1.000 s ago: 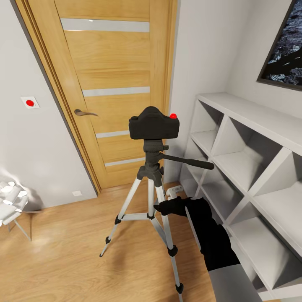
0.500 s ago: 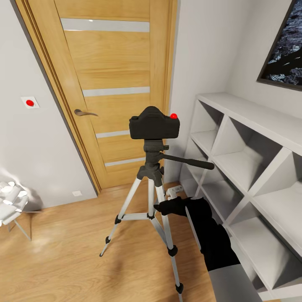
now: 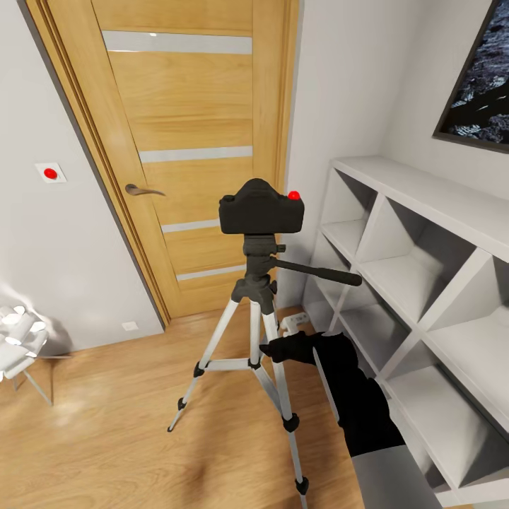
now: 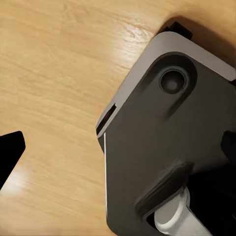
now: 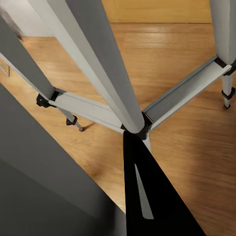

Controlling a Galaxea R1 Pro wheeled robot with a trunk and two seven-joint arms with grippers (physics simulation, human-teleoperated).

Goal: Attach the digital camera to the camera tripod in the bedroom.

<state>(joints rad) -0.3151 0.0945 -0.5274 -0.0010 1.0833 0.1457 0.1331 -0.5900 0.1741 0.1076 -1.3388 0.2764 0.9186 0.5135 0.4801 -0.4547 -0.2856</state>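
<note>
Camera: black digital camera [image 3: 261,206] sits on the head of the tripod [image 3: 254,311], level, red button at its right top corner; well above the right gripper.
Tripod: stands on wood floor [image 3: 106,431]; legs spread, near leg just beside the right gripper [image 3: 277,349].
Right gripper: low at the legs; jaw state cannot be told.
Left gripper: dark fingertip [image 4: 9,152] over floor; state cannot be told.
Surroundings: wooden door [image 3: 184,141] beyond tripod, white shelving [image 3: 424,283] to the gripper's right.

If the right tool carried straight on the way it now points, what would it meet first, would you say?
Most likely the camera tripod: the right tool points at its legs near the central brace hub, which looks very close, though depth is hard to judge.
</note>
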